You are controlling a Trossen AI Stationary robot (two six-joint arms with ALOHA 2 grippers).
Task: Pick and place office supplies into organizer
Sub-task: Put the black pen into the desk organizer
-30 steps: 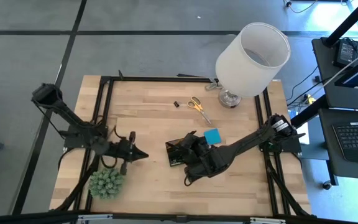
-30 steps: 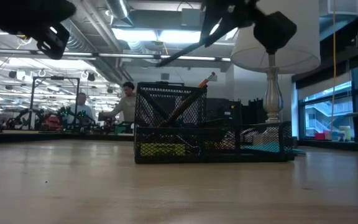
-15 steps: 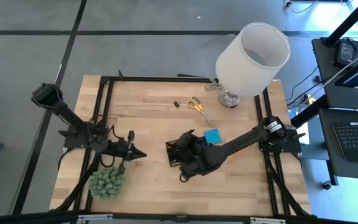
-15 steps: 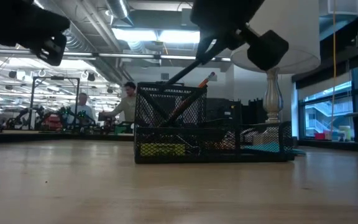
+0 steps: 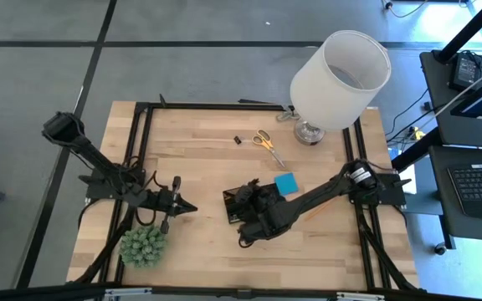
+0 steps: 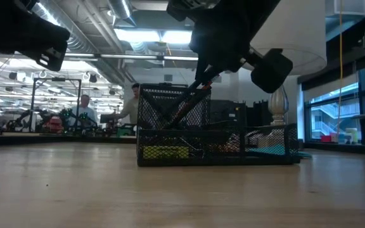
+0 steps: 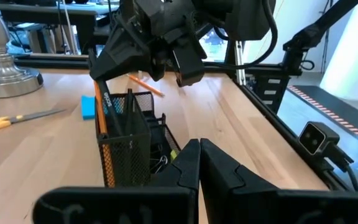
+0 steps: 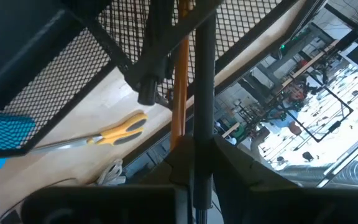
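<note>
The black mesh organizer [image 5: 234,206] stands mid-table, with an orange pencil [image 7: 100,115] upright in its tall cup [image 6: 173,117]. My right gripper [image 5: 251,204] hangs over it, shut on a black pen [image 8: 204,93]. A blue pad [image 5: 285,184] lies just beyond the organizer. Yellow-handled scissors [image 5: 266,143] and a small black clip [image 5: 236,140] lie farther back. Another orange pencil [image 7: 145,84] lies flat on the table by the right arm. My left gripper [image 5: 180,206] is shut on nothing, left of the organizer. My right gripper pinches the black pen between its two fingers at its upper part [image 8: 196,144]. The fingers slant down over the organizer from the table's near right and lie roughly along the pen. The pen slants downward, its lower part [image 6: 184,106] inside the tall mesh cup beside the orange pencil.
A big white lamp [image 5: 339,77] stands at the far right corner. A green spiky plant ball [image 5: 143,245] sits near the front left, close to my left gripper. Bare wood lies in front of the organizer and across the far left.
My right gripper has sunk toward the organizer and rolled a little, still shut on the pen. The pen was slanting above the mesh cup; its lower end has now gone down into the cup.
</note>
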